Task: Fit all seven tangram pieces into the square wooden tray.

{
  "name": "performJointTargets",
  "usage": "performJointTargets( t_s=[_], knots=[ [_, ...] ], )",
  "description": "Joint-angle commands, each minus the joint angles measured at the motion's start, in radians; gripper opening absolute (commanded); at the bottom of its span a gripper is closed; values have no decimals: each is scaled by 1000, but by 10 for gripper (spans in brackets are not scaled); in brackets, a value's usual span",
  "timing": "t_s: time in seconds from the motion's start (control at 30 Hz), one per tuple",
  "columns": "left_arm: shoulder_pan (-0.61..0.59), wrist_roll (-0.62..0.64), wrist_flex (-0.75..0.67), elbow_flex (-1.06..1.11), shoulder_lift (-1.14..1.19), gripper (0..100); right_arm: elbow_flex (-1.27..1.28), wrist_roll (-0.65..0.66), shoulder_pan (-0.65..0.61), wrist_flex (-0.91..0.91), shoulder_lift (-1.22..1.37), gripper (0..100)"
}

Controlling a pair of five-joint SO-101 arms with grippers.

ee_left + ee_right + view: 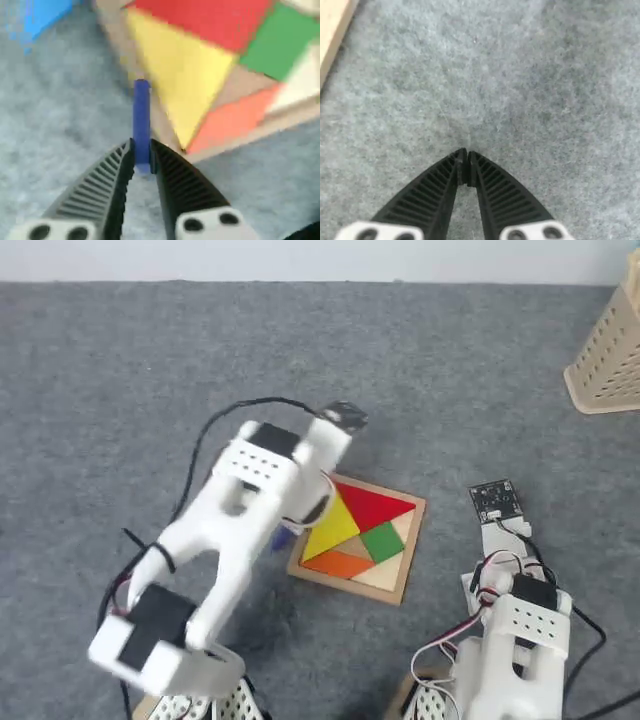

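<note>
Grey felt tabletop; a thin blue tangram piece is pinched by the left gripper beside the square wooden tray; the right gripper is closed, empty.

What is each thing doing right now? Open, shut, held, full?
left tool, shut on the dark blue piece
dark blue piece, gripped, standing on edge
right tool, shut, holding nothing
tray, partly filled
light blue piece, lying flat outside the tray

Grey carpeted tabletop, pale wall strip behind, perforated beige stand at edge
</note>
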Motion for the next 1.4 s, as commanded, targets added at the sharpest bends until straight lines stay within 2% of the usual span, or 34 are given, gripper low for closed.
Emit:
performJointTargets(
  t_s=[0.0,0.33,0.47,0.67,1.03,1.17,1.37],
  knots=[
    [110,-6,-8,7,-123,13,14,20,-7,-12,-25,6],
    [163,-35,-153,56,-120,13,14,20,-7,-10,-25,6],
    [241,-26,-219,105,-120,13,14,20,-7,-10,-25,6],
    [302,35,-219,105,-120,13,14,20,-7,-10,-25,6],
    [302,28,-226,102,-120,13,14,20,-7,-10,-25,6],
    [310,-28,-226,102,-120,13,14,20,-7,-10,-25,6],
    [324,-35,-249,107,-118,13,14,18,-7,-10,-25,6]
  ],
)
